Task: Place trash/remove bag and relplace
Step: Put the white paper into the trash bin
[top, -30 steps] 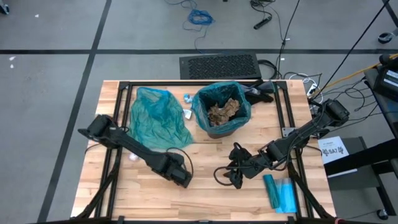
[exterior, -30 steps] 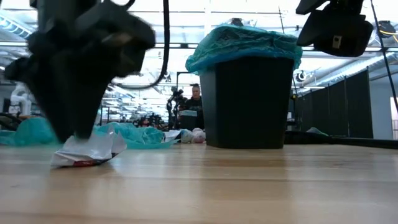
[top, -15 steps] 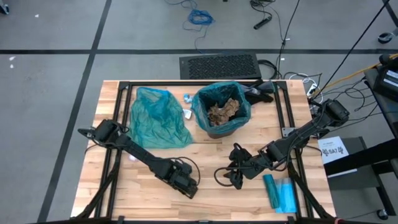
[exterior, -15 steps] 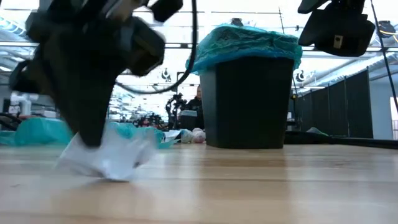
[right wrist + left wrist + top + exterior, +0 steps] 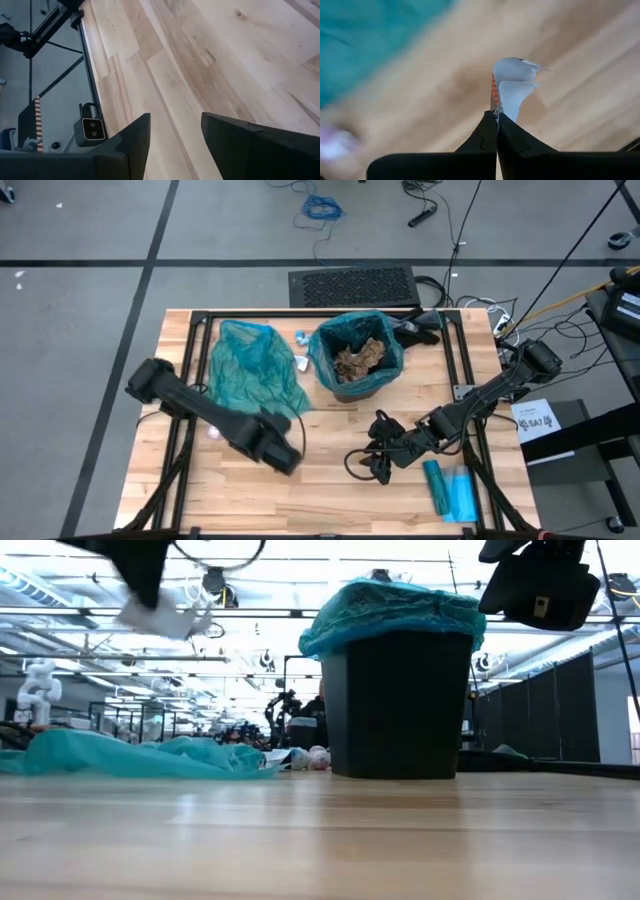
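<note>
Aloft, the left gripper (image 5: 496, 117) pinched a white paper wad (image 5: 514, 87) above the table (image 5: 330, 490): the trash-placing step. Next it needed carrying over the lined bin (image 5: 357, 358). The right gripper (image 5: 175, 131) waited, parted.

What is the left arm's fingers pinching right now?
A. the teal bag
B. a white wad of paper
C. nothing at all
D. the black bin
B: in the left wrist view the left gripper has its fingers shut on a white paper wad, lifted above the wooden table.
</note>
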Tool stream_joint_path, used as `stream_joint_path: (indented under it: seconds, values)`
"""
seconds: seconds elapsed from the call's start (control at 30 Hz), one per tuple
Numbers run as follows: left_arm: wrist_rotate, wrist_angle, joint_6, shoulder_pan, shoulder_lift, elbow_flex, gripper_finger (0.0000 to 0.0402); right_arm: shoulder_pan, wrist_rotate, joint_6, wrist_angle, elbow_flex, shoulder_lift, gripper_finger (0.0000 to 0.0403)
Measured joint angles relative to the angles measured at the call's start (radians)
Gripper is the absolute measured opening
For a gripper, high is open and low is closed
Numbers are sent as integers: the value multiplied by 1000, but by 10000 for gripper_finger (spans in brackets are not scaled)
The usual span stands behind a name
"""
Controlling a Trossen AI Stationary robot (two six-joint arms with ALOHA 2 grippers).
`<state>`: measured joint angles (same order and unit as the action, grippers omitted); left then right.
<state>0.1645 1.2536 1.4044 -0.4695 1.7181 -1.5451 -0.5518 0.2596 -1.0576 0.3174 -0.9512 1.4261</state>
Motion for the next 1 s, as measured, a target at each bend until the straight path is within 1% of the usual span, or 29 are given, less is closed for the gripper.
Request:
stream_joint_path:
  seconds: [0.07, 0.2, 0.3, 0.37, 0.5, 0.57, 0.67, 0.73, 0.83, 1.0]
  values:
    - [75, 46, 0, 26, -53, -17, 1, 0, 0, 1, 0, 0, 0, 169]
    - [209, 45, -66, 98, -151, -39, 0, 0, 0, 2, 0, 0, 0, 169]
    - [265, -17, -182, 170, -196, -61, 0, 0, 0, 4, -1, 0, 0, 169]
    - [277, -83, -301, 221, -209, -80, 0, 0, 0, 4, -1, 0, 0, 169]
    - [269, -257, -530, 324, -213, -118, 0, 1, 0, 0, -1, 0, 0, 169]
    - [226, -355, -612, 375, -213, -124, 0, 1, 1, -6, -2, 0, 0, 169]
    - [154, -483, -704, 451, -205, -125, 0, 1, 4, -32, -2, 0, 0, 169]
    - [119, -530, -755, 495, -199, -126, 0, 1, 5, -49, -3, 0, 0, 169]
    - [94, -607, -827, 550, -175, -126, 0, 1, 5, -71, -3, 0, 0, 169]
    - [62, -716, -962, 607, -127, -125, 0, 1, 28, -92, -4, 0, 0, 169]
